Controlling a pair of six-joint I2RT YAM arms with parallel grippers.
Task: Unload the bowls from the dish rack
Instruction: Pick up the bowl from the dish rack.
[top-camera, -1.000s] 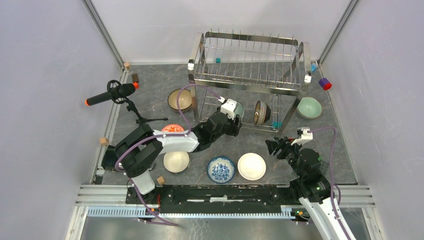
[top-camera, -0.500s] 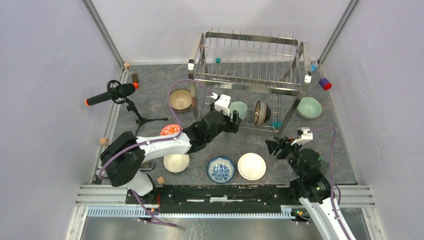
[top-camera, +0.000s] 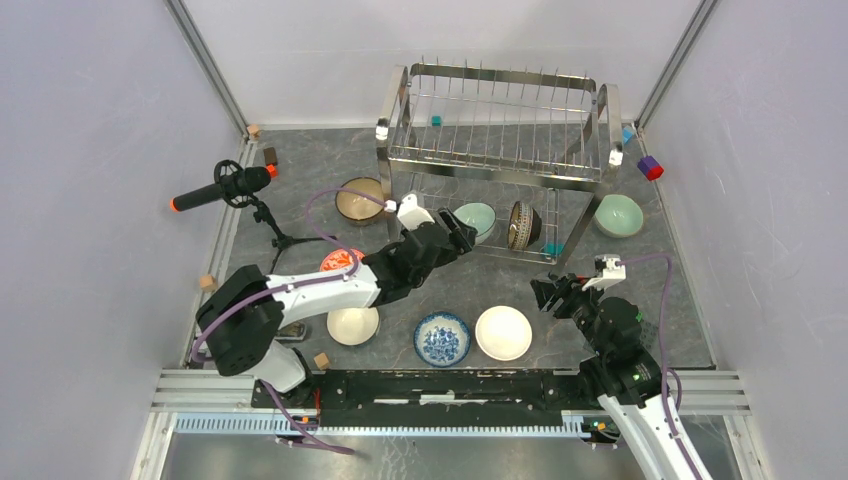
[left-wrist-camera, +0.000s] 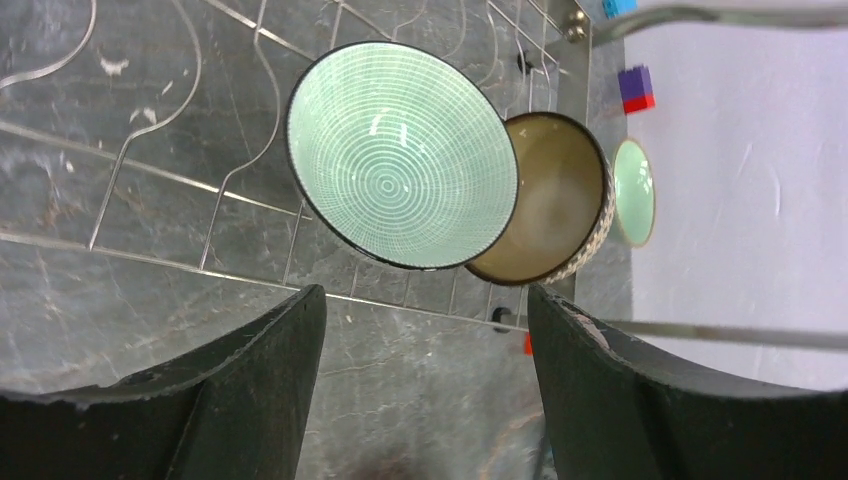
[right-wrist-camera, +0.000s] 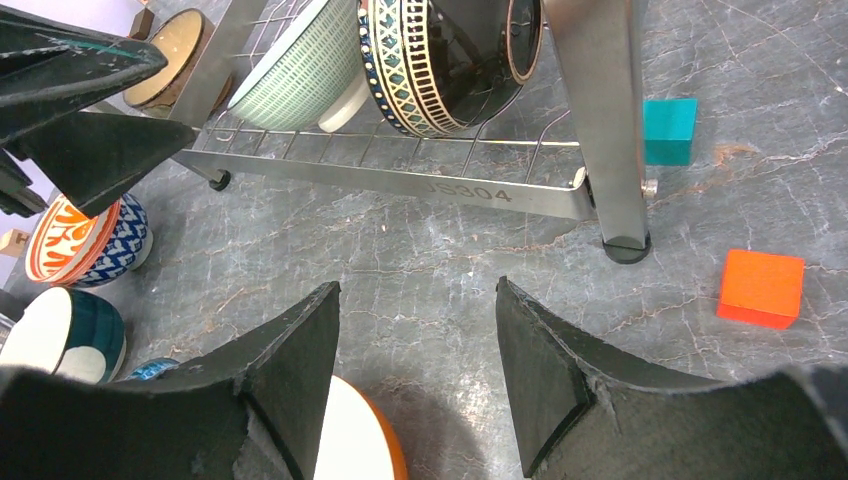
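White-and-black left arm (top-camera: 325, 285) reaches forward and to the right, with its elbow clearly bent. Its black two-finger left gripper (top-camera: 457, 230) stands with jaws wide, nothing between them. Right arm (top-camera: 620, 335) is folded near its base. The black right gripper (top-camera: 547, 292) has its jaws parted and empty.

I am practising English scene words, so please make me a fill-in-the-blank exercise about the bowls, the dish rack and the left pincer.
1. The bowls standing in the dish rack number ___.
2. The left pincer faces the pale green bowl with its jaws ___.
3. On the right of the blue-and-white bowl, the neighbouring bowl is ___ inside.
Missing words: two; open; white.
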